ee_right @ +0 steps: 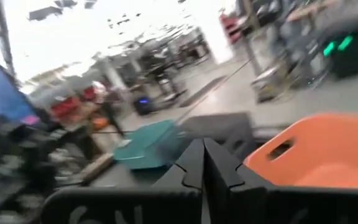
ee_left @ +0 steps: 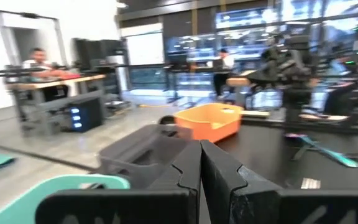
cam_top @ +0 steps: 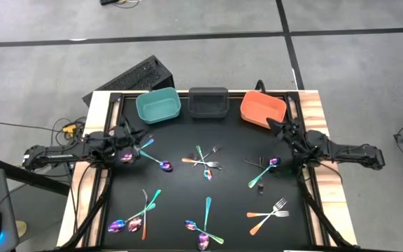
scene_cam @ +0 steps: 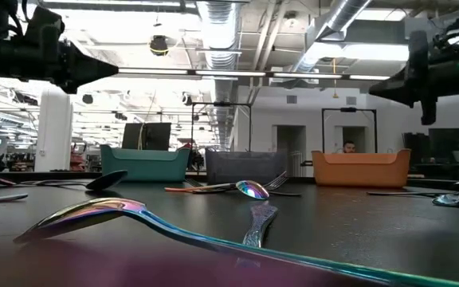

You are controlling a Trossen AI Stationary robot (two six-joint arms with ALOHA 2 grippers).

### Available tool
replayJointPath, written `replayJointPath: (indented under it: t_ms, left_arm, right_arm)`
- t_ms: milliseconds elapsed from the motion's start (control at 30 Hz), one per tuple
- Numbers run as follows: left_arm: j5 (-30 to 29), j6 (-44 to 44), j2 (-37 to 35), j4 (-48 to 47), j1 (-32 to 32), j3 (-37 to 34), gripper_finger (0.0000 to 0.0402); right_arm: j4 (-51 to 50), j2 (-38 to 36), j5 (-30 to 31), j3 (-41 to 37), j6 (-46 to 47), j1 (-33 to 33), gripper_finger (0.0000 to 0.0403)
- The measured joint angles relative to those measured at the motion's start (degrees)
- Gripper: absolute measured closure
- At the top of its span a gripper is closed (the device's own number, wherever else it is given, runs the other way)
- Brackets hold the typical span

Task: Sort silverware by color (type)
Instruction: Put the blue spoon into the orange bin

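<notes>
Silverware (cam_top: 206, 165) all loose on mat, none in bins (cam_top: 208, 102) yet, so sorting not started. Left gripper (cam_top: 144, 137) raised by teal bin, fingers pressed together, empty. Right gripper (cam_top: 270, 123) raised by orange bin, same, fingers closed on nothing. Right arm looks in motion.

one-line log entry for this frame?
left hand: shut, empty, by teal plastic bin | right hand: shut, empty, by orange plastic bin | bins: empty
</notes>
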Motion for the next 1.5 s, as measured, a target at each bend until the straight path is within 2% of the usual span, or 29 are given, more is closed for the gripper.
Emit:
replayJointPath:
  t_ms: [67, 200, 300, 433, 633, 733, 833, 1000, 1233, 1400, 1500]
  left_arm:
    - [-1.6, 1.6, 0.0, -0.2, 0.0, 0.0, 0.0401]
    - [-4.3, 6.4, 0.0, 1.2, 0.0, 0.0, 0.0401]
    - [-7.4, 12.1, 0.0, 4.7, 0.6, 0.0, 0.0401]
    - [-8.4, 16.8, 0.0, 8.9, 2.7, 0.0, 0.0401]
    - [-8.1, 15.7, 0.0, 10.1, 7.5, 0.0, 0.0401]
    - [-8.1, 14.9, 0.0, 11.5, 10.2, -0.9, 0.0401]
    - [-7.8, 12.5, 0.4, 11.4, 12.7, -0.9, 0.0401]
    - [-4.8, 8.5, 1.4, 13.5, 16.2, -0.9, 0.0401]
    - [-8.4, 3.9, 4.0, 12.7, 20.6, -0.9, 0.0401]
    - [-6.1, 5.5, 6.9, 7.4, 22.6, -0.9, 0.0401]
    - [-5.9, 6.7, 8.8, 8.7, 23.0, -0.9, 0.0401]
  right_arm:
    - [0.0, 0.2, -0.8, 0.0, -1.2, -1.1, 0.0381]
    - [-4.3, 3.2, -9.9, 1.9, 4.6, -2.2, 0.0381]
    - [-8.1, 9.2, -14.9, 4.1, 8.8, -1.2, 0.0381]
    - [-14.5, 19.8, -16.7, 9.5, 13.4, 1.5, 0.0381]
    - [-38.6, 37.3, -20.2, 25.8, 16.3, 5.8, 0.0381]
    - [-51.3, 45.8, -19.7, 33.9, 12.1, 7.4, 0.0375]
    - [-58.8, 52.8, -19.4, 39.2, 5.8, 8.0, 0.0355]
    - [-60.6, 60.4, -19.4, 40.8, 2.2, 7.2, 0.0305]
    - [-63.6, 67.4, -27.3, 40.4, 0.2, 9.9, 0.0238]
    - [-61.2, 70.0, -27.6, 40.4, -3.7, 13.2, 0.0231]
    - [-59.9, 72.1, -27.1, 40.4, -6.5, 15.4, 0.0239]
